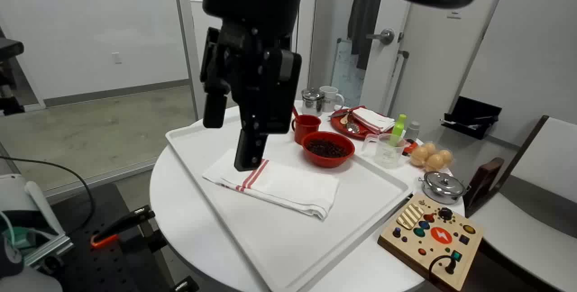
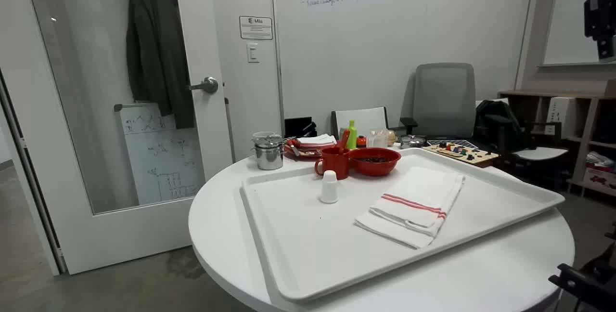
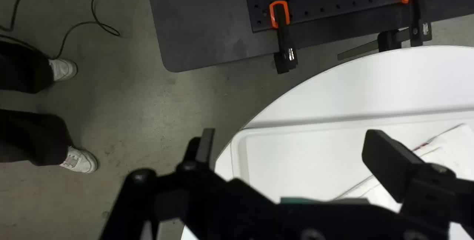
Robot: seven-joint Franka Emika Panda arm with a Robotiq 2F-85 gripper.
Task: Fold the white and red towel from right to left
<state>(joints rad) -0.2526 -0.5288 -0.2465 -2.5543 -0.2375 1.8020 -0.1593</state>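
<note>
The white and red towel (image 1: 293,186) lies on the white tray (image 1: 356,238). It is roughly rectangular and in layers, with narrow red stripes near one end. In an exterior view (image 2: 421,196) its upper layer stops short of the lower one at the near end. In the wrist view only part of the towel (image 3: 457,151) shows, behind one finger. My gripper (image 1: 233,132) is open, its fingers wide apart with nothing between them. It is raised above the table, apart from the towel. Part of the gripper (image 2: 604,47) shows at an exterior view's right edge.
A red bowl (image 1: 329,159) with dark contents and a red mug (image 1: 306,128) stand by the towel. A small white object (image 2: 329,188) stands on the tray. A red plate (image 1: 338,125) with another cloth, eggs (image 1: 432,156), a pot (image 1: 444,186) and a knob panel (image 1: 430,238) line the table edge.
</note>
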